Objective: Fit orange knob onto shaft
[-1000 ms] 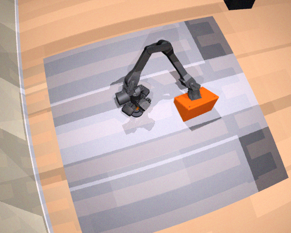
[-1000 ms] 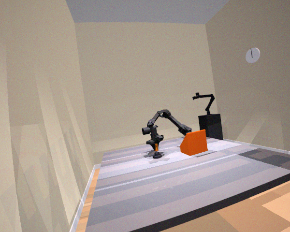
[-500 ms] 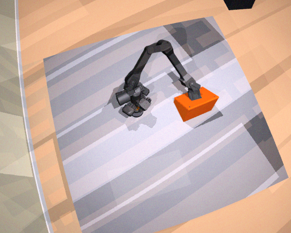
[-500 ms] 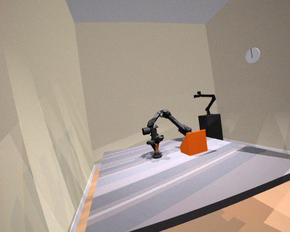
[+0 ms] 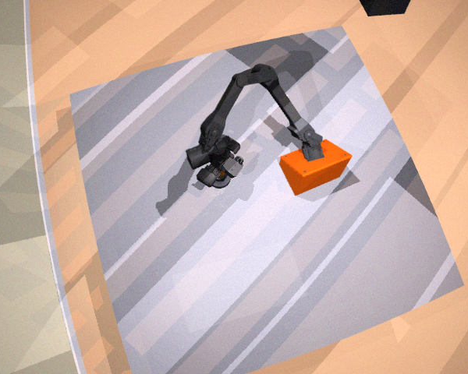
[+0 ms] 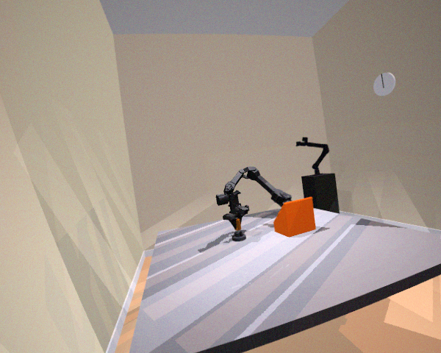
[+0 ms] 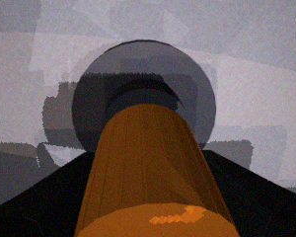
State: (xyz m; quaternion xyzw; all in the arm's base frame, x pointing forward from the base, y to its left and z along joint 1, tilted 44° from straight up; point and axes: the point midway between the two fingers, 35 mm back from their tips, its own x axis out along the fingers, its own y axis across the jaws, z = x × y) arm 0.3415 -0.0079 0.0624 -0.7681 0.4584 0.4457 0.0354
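Note:
The gripper [image 5: 220, 173] [image 6: 237, 221] [image 7: 149, 160] points down and is shut on the orange knob [image 6: 238, 224] [image 7: 147, 173]. The knob is held upright, one black finger on each side of it. The dark round pedestal [image 5: 222, 185] [image 6: 238, 238] [image 7: 204, 99] stands on the table right below the knob. In the exterior view the knob's lower end is at or just above the pedestal's raised middle; whether they touch cannot be told. The silver shaft, its flat side and the knob's hole are hidden. In the wrist view the pedestal's disc shows around the knob's far end.
The orange block [image 5: 319, 171] [image 6: 295, 218] bears the arm's base, right of the pedestal. The arm arches from it over the striped table top [image 5: 246, 257] [image 6: 251, 262]. Behind the table, a black stand [image 6: 320, 193] holds another thin black arm [image 6: 321, 156].

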